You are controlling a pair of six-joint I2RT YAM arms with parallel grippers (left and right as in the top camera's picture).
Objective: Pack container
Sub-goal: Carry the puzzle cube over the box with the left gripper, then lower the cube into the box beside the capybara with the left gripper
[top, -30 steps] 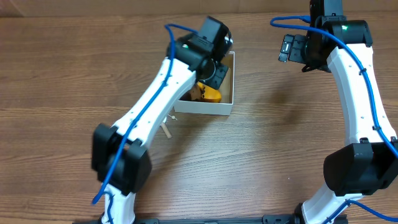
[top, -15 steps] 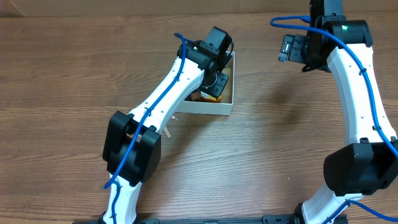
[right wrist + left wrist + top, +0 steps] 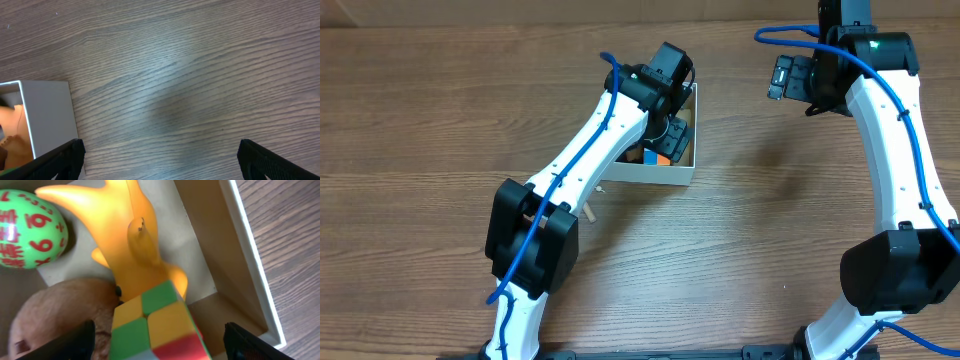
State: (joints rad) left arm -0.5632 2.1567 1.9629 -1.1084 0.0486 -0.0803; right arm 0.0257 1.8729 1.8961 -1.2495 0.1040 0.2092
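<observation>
Four toys lay in the square white cardboard container (image 3: 252, 270) on the brown wooden tabletop (image 3: 295, 255): a green numbered ball (image 3: 27, 227), a yellow plastic dolphin (image 3: 135, 255), a brown fuzzy toy (image 3: 65, 310), a many-coloured cube (image 3: 155, 325). I saw my left end effector (image 3: 159, 342) open around the cube, my right end effector (image 3: 160, 160) open, empty.

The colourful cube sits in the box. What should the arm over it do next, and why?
Probably lift the left gripper straight up: its jaws stand wide, clear of the cube on both sides, and the cube already rests inside the container.
</observation>
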